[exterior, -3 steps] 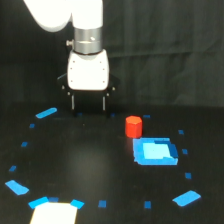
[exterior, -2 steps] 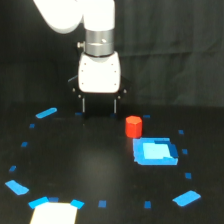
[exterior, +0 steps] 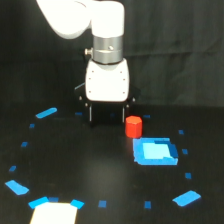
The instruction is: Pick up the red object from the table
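The red object (exterior: 133,127) is a small stubby red-orange cylinder standing upright on the black table (exterior: 90,170), just behind the bright blue square patch (exterior: 155,151). My gripper (exterior: 107,119) hangs under the white wrist, low over the table, a little to the exterior view's left of the red object. Its dark fingers (exterior: 90,114) stand apart with nothing between them, so it is open. The finger on the exterior view's right is close beside the red object; against the black background I cannot tell whether they touch.
Small blue tape marks ring the table, with larger ones at the left (exterior: 46,113), lower left (exterior: 17,187) and lower right (exterior: 187,198). A white patch (exterior: 55,213) lies at the bottom edge.
The arm and gripper have moved toward the exterior view's right, ending close beside the red object. The red object has stayed in place.
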Robot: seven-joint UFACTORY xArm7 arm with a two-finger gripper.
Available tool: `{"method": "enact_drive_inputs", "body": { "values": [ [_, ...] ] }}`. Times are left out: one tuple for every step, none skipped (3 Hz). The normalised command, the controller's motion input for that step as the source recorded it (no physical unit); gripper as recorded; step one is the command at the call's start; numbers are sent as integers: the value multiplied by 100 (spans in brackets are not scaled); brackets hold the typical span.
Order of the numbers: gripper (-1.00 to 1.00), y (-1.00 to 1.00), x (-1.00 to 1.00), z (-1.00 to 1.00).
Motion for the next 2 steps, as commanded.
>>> {"method": "enact_drive_inputs", "body": {
  "values": [
    [-23,-58,-37,-58],
    [100,-29,-100,-77]
  ]
}}
